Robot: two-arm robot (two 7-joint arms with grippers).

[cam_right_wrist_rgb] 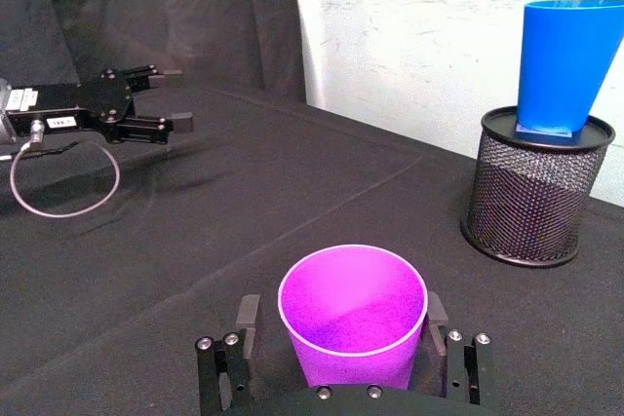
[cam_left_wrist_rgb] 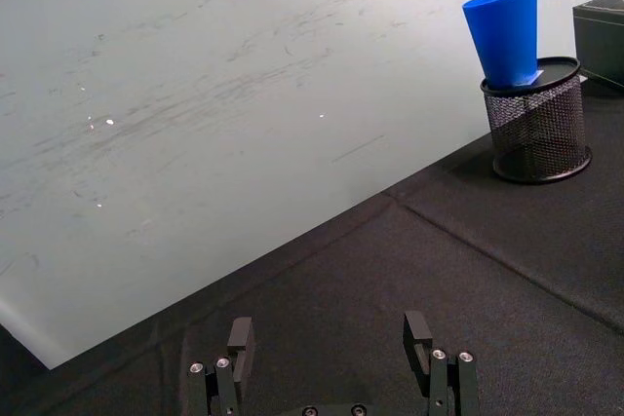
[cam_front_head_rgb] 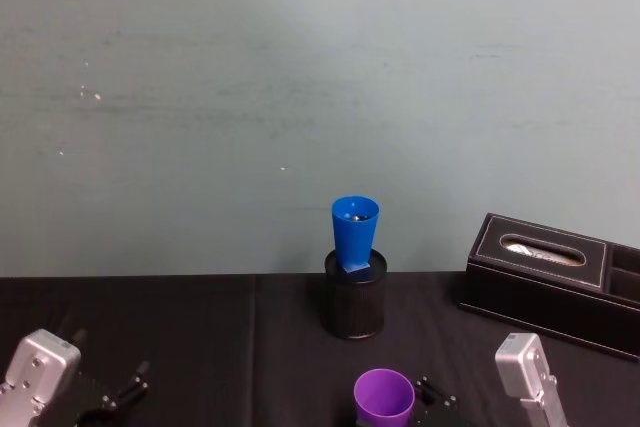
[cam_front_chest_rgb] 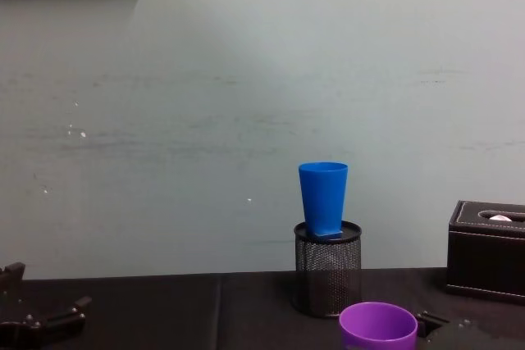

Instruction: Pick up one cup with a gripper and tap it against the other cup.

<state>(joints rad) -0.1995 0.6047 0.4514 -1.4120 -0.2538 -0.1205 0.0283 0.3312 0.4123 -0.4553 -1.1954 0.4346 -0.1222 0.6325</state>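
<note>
— What's on the left?
— The left gripper (cam_left_wrist_rgb: 331, 338), low over the desk's (cam_front_head_rgb: 200, 347) near left corner, fingers spread with nothing between them.
— And in the middle?
— The blue cup (cam_front_head_rgb: 354, 232), mouth up, base on top of the black mesh pen holder (cam_front_head_rgb: 354, 307) by the far edge.
— The purple cup (cam_front_head_rgb: 384, 397)?
— At the near edge, just right of middle, mouth up. The right gripper (cam_right_wrist_rgb: 341, 317) brackets it, fingers spread on either side, not pinching.
— Farther right?
— A black tissue box (cam_front_head_rgb: 550, 277), far right corner.
</note>
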